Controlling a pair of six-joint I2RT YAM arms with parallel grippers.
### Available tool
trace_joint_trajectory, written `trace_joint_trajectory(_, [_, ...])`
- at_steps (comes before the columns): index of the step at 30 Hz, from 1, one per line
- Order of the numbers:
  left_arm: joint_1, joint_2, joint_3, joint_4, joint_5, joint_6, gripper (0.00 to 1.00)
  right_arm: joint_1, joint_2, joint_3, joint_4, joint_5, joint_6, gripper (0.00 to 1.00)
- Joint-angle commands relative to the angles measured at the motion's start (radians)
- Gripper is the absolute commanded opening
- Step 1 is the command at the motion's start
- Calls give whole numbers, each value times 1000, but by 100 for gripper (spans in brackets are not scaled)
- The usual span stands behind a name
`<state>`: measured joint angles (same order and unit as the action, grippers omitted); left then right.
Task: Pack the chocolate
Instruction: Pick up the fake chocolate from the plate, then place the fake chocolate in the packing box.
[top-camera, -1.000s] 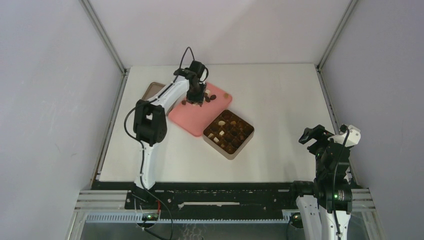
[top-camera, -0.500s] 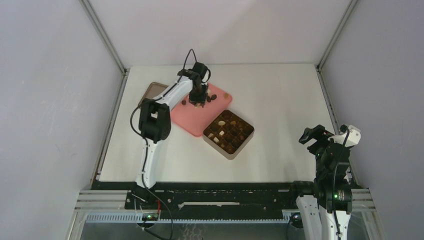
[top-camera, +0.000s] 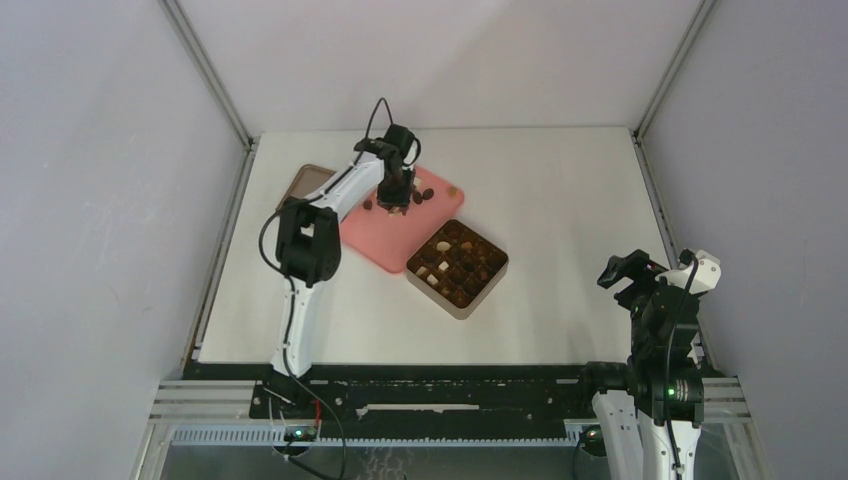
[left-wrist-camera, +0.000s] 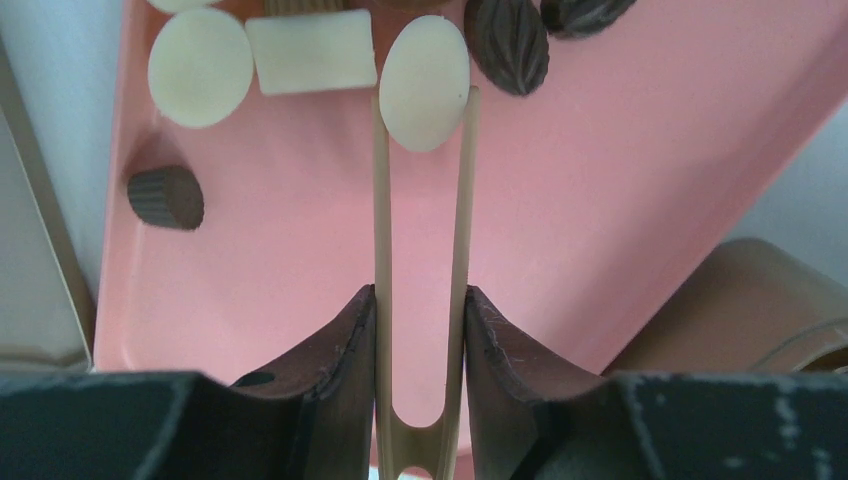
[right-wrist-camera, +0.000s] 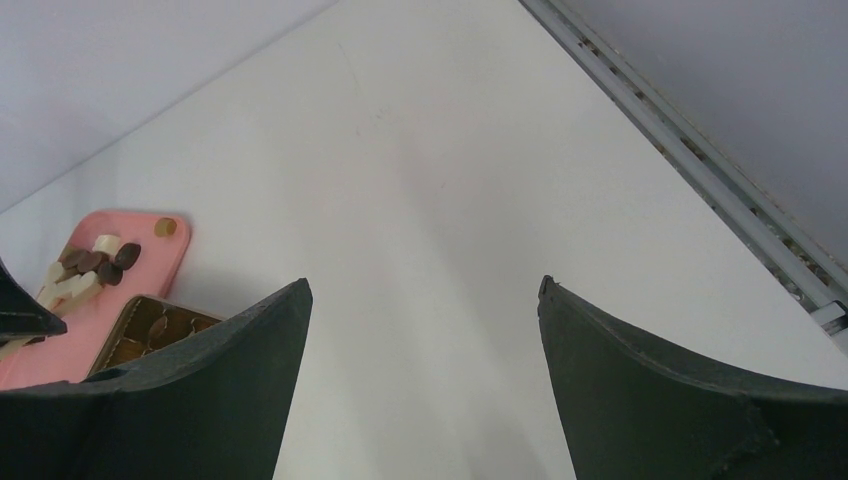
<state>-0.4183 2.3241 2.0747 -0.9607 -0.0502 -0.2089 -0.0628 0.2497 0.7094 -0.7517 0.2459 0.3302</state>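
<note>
Top view, left end effector (top-camera: 397, 203): points down over the far part of the pink tray (top-camera: 375, 245), among the loose chocolate (top-camera: 425, 195).
Top view, tin (top-camera: 440, 297): stands just beside the tray's near-right edge on the white surface (top-camera: 560, 200) — many of its dark cells hold pieces.
Top view, right end effector (top-camera: 618, 270): raised at the right edge, well apart from tray and tin.
Left wrist, left end effector (left-wrist-camera: 420, 300): clamped on the wooden tongs (left-wrist-camera: 381, 230), one finger against each arm.
Left wrist, tong tips: one on either side of a cream-white oval piece (left-wrist-camera: 424, 82) lying on the tray; whether they press it cannot be told.
Left wrist, other chocolate: cream round and rectangular pieces on one side of the oval, dark ridged pieces on the other, and one dark-brown round piece (left-wrist-camera: 166, 196) apart near the tray's rim.
Right wrist, right end effector (right-wrist-camera: 425, 300): fingers wide apart — nothing between them, bare surface beyond.
Right wrist, left edge: the tray with chocolate on it, and one corner of the tin beside it.
</note>
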Motion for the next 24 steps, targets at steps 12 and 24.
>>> trace_joint_trajectory(12, [1, -414, -393, 5, 76, 12, 0, 8, -13, -1, 33, -7, -5, 92])
trace_joint_trajectory(24, [-139, -726, -649, -19, 162, 38, 2, 9, -24, -1, 34, -19, -7, 92])
